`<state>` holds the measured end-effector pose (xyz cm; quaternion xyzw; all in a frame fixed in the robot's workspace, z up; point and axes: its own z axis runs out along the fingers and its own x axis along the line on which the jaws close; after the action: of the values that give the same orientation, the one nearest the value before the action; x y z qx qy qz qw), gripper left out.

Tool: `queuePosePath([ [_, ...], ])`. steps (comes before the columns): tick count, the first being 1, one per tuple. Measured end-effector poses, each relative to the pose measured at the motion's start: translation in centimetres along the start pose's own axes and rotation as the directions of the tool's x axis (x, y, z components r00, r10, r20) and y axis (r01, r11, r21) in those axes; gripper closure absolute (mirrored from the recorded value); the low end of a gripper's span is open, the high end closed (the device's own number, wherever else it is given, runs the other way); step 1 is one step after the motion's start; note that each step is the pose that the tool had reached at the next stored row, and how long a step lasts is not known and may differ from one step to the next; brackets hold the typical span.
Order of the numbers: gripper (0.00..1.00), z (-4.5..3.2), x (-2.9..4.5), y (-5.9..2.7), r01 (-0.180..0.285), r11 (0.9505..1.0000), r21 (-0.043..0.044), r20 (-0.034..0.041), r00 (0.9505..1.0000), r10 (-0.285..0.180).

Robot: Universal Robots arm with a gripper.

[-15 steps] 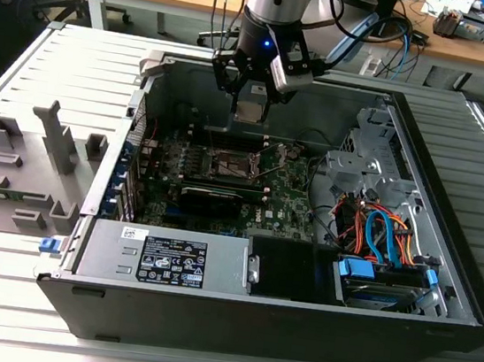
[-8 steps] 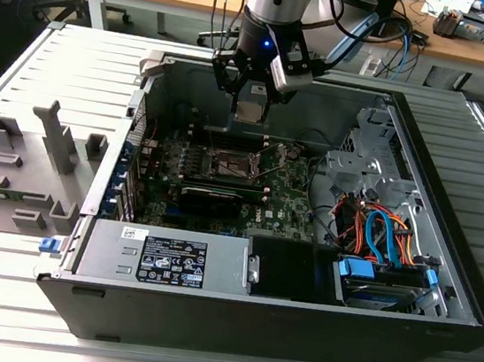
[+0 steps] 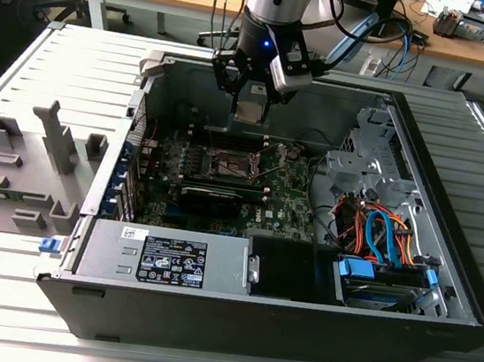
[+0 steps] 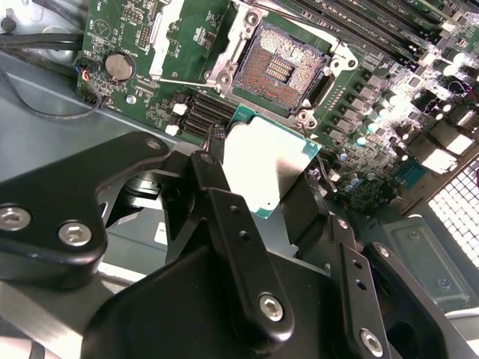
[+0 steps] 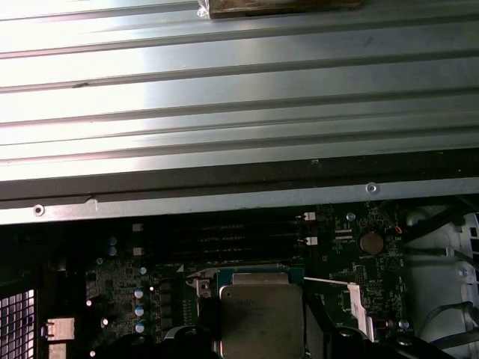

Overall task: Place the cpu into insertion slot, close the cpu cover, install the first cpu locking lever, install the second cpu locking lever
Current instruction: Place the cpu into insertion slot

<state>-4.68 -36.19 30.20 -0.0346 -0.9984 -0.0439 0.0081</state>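
My gripper (image 3: 251,100) hangs inside the open computer case, shut on the cpu (image 3: 249,113), a small flat square chip with a silver-grey top. Below and nearer in the exterior view, the insertion slot (image 3: 229,163) lies uncovered on the green motherboard (image 3: 287,209). In the second wrist view the cpu (image 4: 269,153) sits between my black fingers (image 4: 206,161), short of the bare socket pins (image 4: 278,69). A thin locking lever (image 4: 187,81) stands free beside the socket. The first wrist view has the cpu (image 5: 260,318) over the board. I cannot pick out the cpu cover for certain.
A long black card (image 3: 211,197) lies just in front of the socket. A power supply (image 3: 170,256) and drive bay with orange and blue cables (image 3: 378,235) fill the case front. Grey fixtures (image 3: 21,161) stand at the exterior view's left. The case's rear wall (image 3: 322,111) is close behind my gripper.
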Motion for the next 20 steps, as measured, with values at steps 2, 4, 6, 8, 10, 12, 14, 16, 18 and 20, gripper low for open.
queuePosePath([
  [2,0.46,0.00,0.00,0.00,-0.002,1.0000,0.0000,0.0002,1.0000,0.002],
  [4,0.46,0.00,0.00,0.00,-0.006,1.0000,-0.0001,0.0005,1.0000,0.006],
  [6,0.46,0.00,0.00,0.00,-0.010,0.9999,-0.0002,0.0009,0.9999,0.010],
  [8,0.46,0.00,0.00,0.00,-0.015,0.9999,-0.0003,0.0013,0.9999,0.015],
  [10,0.46,0.00,0.00,0.00,-0.019,0.9998,-0.0004,0.0016,0.9998,0.019],
  [12,0.46,0.00,0.00,0.00,-0.022,0.9998,-0.0004,0.0019,0.9998,0.022],
  [14,0.46,0.00,0.00,0.00,-0.025,0.9997,-0.0005,0.0021,0.9997,0.025],
  [16,0.46,0.00,0.00,0.00,-0.027,0.9996,-0.0005,0.0024,0.9996,0.027],
  [18,0.46,0.00,0.00,0.00,-0.029,0.9996,-0.0006,0.0026,0.9996,0.029],
  [20,0.46,0.00,0.00,0.00,-0.032,0.9995,-0.0007,0.0028,0.9995,0.032],
])
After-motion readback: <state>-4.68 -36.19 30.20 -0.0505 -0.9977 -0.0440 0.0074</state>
